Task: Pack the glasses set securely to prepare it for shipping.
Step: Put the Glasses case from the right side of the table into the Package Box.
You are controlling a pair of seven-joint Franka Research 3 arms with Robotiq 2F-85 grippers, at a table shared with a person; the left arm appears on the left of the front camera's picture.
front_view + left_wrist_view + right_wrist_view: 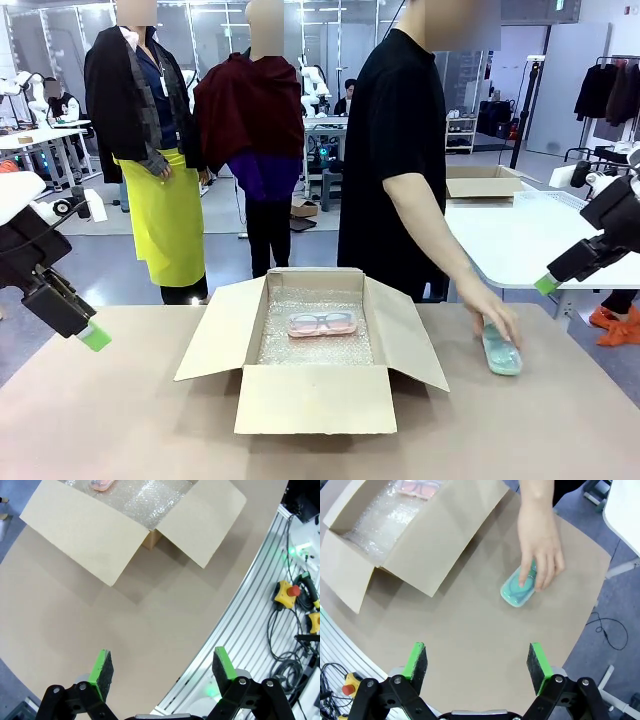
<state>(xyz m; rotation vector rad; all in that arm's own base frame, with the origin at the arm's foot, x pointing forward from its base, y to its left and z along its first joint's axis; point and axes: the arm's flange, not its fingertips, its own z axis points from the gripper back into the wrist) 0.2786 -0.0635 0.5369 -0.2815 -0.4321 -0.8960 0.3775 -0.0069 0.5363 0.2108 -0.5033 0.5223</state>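
On bubble wrap [300, 352] inside the open cardboard box [310, 400] lies the pink case [322, 324]. The mint case [502, 354] rests on the surface [120, 420] at the box's 3 o'clock, under the person's palm [495, 316]. Both robot hands hang released, the left hand [95, 337] at 9 o'clock and the right hand [545, 284] at 2 o'clock, well apart from both cases.

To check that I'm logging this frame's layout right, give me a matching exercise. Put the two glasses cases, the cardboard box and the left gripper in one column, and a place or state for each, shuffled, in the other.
Column 1
1. pink case
2. mint green case
3. cardboard box
4. left gripper

Column 2
A. on the table, under the person's hand
B. open, hovering above bare tabletop
C. lying on bubble wrap inside the box
D. top open, flaps folded outward

Pairs: 1-C, 2-A, 3-D, 4-B
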